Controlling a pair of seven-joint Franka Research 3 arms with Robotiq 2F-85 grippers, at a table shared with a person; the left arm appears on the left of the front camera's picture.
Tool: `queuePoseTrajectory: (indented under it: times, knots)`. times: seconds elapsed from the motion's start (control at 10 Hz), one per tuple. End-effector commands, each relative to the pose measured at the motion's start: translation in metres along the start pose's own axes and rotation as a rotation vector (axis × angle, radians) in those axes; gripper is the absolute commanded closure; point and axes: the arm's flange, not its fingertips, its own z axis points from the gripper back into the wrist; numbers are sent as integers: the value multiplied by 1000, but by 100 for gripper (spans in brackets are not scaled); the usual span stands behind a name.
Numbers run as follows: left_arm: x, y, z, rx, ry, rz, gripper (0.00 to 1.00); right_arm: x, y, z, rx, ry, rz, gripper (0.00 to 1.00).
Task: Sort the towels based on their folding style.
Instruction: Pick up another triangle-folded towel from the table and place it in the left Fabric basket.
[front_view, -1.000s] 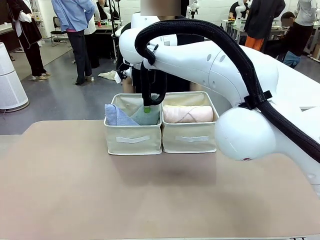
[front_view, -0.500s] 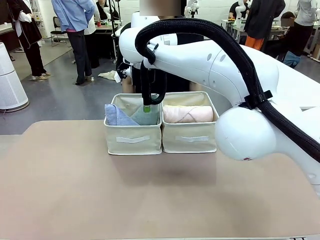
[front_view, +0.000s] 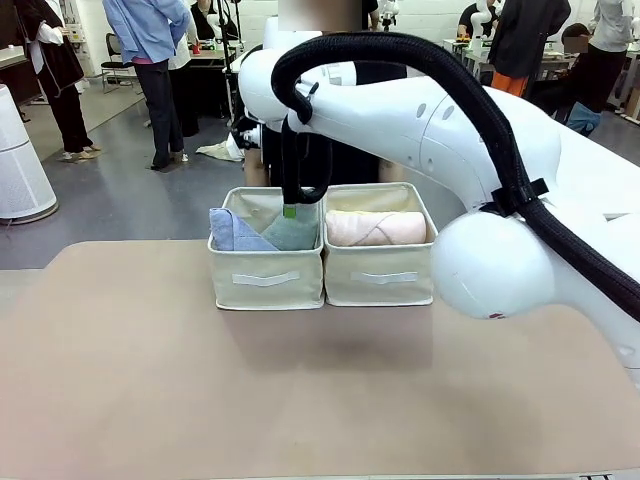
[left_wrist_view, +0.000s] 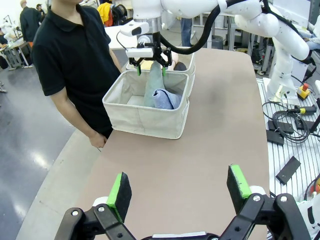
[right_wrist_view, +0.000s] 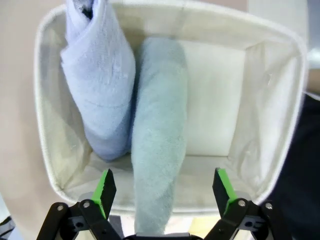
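Observation:
Two beige baskets stand side by side at the table's far edge. The left basket (front_view: 265, 280) holds the lavender-blue triangle fold (front_view: 232, 232) and the grey-green triangle fold (front_view: 294, 236). In the right basket (front_view: 378, 278) lies the pink roll (front_view: 375, 228). The dark grey, white and yellow rolls are hidden. My right gripper (front_view: 298, 205) hangs open just above the grey-green towel (right_wrist_view: 157, 150), its fingers apart on either side and not touching it. My left gripper (left_wrist_view: 179, 187) is open over the bare table, far from the baskets (left_wrist_view: 145, 107).
A person in a black shirt (left_wrist_view: 75, 55) stands at the far side, close behind the baskets. The beige table (front_view: 300, 400) stretches in front of the baskets. My right arm (front_view: 450, 130) spans the upper middle of the front view.
My right gripper has lifted slightly above the left basket; the grey-green towel stays inside. Nothing else has moved.

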Motion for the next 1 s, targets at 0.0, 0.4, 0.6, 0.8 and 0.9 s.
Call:
queuePoseTrajectory:
  times: [0.0,0.4,0.6,0.8,0.9]
  knots:
    - [1,-1,2,-3,-5,-3,0,-12,6,44,-45,-145,12,0]
    - [1,-1,2,-3,-5,-3,0,-93,76,119,-87,-212,-227,0]
    - [1,-1,2,-3,-5,-3,0,-125,112,123,-77,-207,-299,0]
    - [1,-1,2,-3,-5,-3,0,-150,145,124,-61,-178,-368,0]
    - [1,-1,2,-3,-5,-3,0,-160,160,126,-68,-172,-382,0]
